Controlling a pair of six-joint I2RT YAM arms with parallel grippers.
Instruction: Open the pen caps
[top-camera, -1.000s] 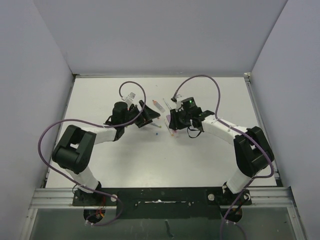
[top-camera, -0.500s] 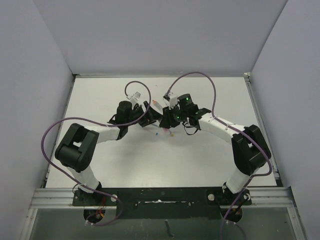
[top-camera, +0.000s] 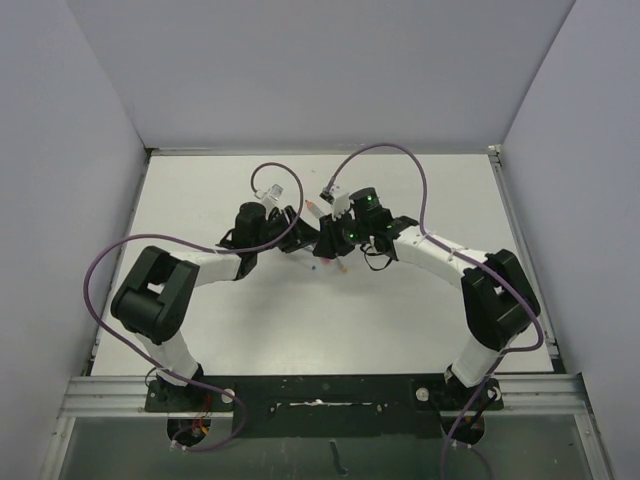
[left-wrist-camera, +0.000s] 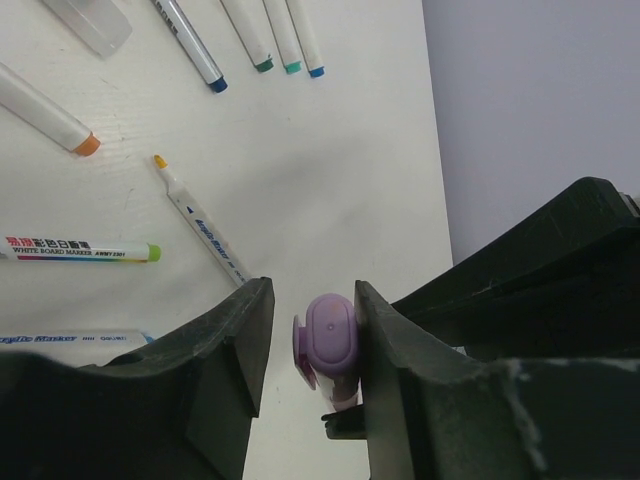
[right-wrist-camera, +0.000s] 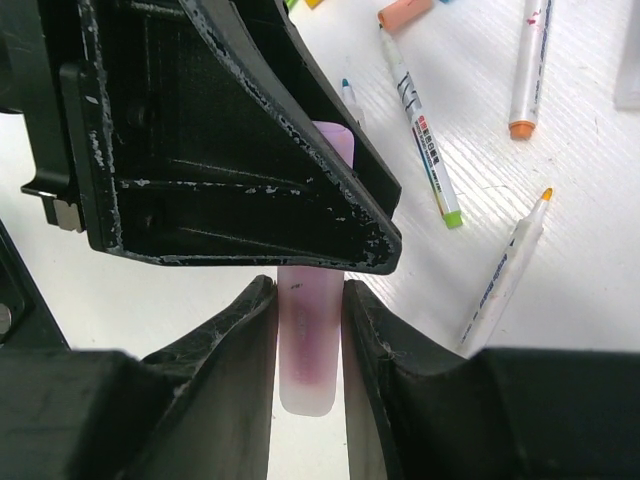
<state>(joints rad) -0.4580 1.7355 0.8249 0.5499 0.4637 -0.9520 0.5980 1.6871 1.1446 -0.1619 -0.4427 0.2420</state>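
My right gripper (right-wrist-camera: 308, 292) is shut on a purple pen (right-wrist-camera: 308, 360), held above the table at mid-centre (top-camera: 328, 240). The purple pen cap (left-wrist-camera: 330, 335) sits between the fingers of my left gripper (left-wrist-camera: 313, 315), which meets the right one end-on (top-camera: 300, 232). The cap touches the right-hand finger (left-wrist-camera: 390, 330); a narrow gap stays at the left-hand finger (left-wrist-camera: 235, 340), so these jaws are open. Seen from the right wrist, the left gripper (right-wrist-camera: 230, 150) hides the pen's capped end. Other pens lie below, with an orange cap (left-wrist-camera: 86, 145) and a green cap (left-wrist-camera: 153, 252).
Several white pens lie loose on the white table (left-wrist-camera: 330, 180), among them one with a bare yellow tip (left-wrist-camera: 160, 160) and three side by side (left-wrist-camera: 290, 40). A clear plastic case (left-wrist-camera: 90, 20) lies beside them. Grey walls enclose the table.
Both arms have swung inward and met over the pens. My left jaws have narrowed around the purple cap. The right grip on the pen is unchanged.
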